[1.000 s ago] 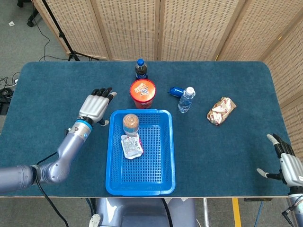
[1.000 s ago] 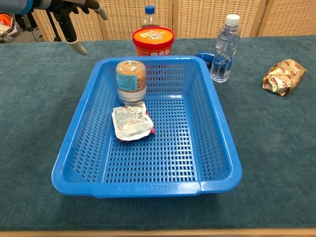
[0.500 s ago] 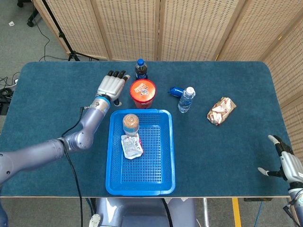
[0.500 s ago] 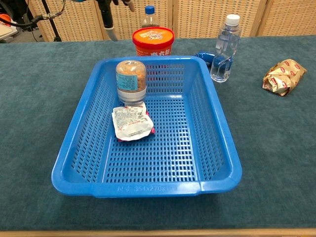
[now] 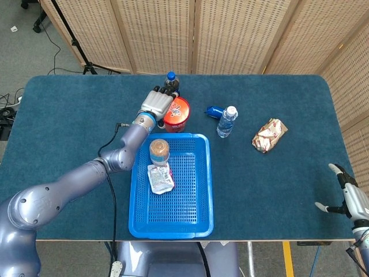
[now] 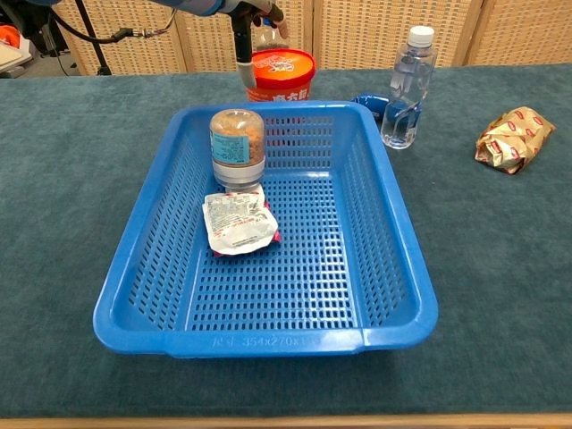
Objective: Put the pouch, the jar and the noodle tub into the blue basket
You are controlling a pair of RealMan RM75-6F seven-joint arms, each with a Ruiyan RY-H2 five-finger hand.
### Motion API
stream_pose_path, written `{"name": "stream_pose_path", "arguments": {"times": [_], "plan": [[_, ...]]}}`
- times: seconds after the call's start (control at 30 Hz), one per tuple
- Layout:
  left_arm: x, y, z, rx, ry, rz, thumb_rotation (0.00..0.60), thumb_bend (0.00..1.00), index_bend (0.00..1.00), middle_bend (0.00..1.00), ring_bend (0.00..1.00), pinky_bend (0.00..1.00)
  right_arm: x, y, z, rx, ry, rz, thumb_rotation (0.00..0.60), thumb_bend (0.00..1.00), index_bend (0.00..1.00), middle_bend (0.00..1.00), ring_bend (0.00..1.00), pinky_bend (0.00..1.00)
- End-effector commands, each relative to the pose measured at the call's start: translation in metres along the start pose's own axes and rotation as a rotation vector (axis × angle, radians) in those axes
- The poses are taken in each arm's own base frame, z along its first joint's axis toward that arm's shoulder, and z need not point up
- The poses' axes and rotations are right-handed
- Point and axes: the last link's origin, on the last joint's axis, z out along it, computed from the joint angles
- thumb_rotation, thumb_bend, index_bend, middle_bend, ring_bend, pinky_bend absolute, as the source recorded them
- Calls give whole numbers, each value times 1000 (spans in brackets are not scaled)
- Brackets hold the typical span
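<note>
Nearest me, the slatted blue plastic basket (image 6: 268,340) already holds the crinkled white pouch (image 6: 238,223) lying flat and, just behind it, the upright clear jar (image 6: 237,147) of brownish contents. Beyond its far rim, the left hand (image 5: 157,104) has swept across the felt-like teal table (image 5: 57,115) in the last second to the round orange noodle tub (image 5: 175,112), fingers apart beside it, gripping nothing yet. At the table's near right corner, the right hand (image 5: 353,199) idles open, and more than the tub remains outside the basket.
</note>
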Motion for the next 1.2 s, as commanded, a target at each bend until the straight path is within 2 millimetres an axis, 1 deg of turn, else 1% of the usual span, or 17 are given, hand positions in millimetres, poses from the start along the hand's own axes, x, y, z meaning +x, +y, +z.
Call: {"name": "stream_pose_path", "arguments": {"times": [0.03,0.17,0.4,0.63,0.77,1.0,1.1,1.2], "plan": [[-2,6,4,-11,-14,6,600,120,0,0,0,8,0,1,0,-1,-2,2,600,156,0,0,0,0],[-6,8,8,-17,-29,21,600,103,0,0,0,0,-1,1,1,2,-5,3,600,156,0,0,0,0],[-10,12,16,-21,-41,33,600,101,0,0,0,0,-1,1,1,4,-4,5,600,156,0,0,0,0],[-18,12,23,-7,-49,38,600,102,0,0,0,0,-1,1,1,7,-5,6,600,156,0,0,0,0],[-17,14,26,1,-30,26,600,102,0,0,0,0,0,1,0,7,-3,9,600,156,0,0,0,0],[-8,16,28,4,18,-1,600,103,0,0,0,0,0,2,1,2,-7,11,600,156,0,0,0,0],[-10,16,29,6,28,3,600,109,0,0,0,0,0,2,1,3,-6,12,600,156,0,0,0,0],[-17,16,31,3,8,18,600,113,0,0,0,0,-1,2,1,3,-7,13,600,156,0,0,0,0]]}}
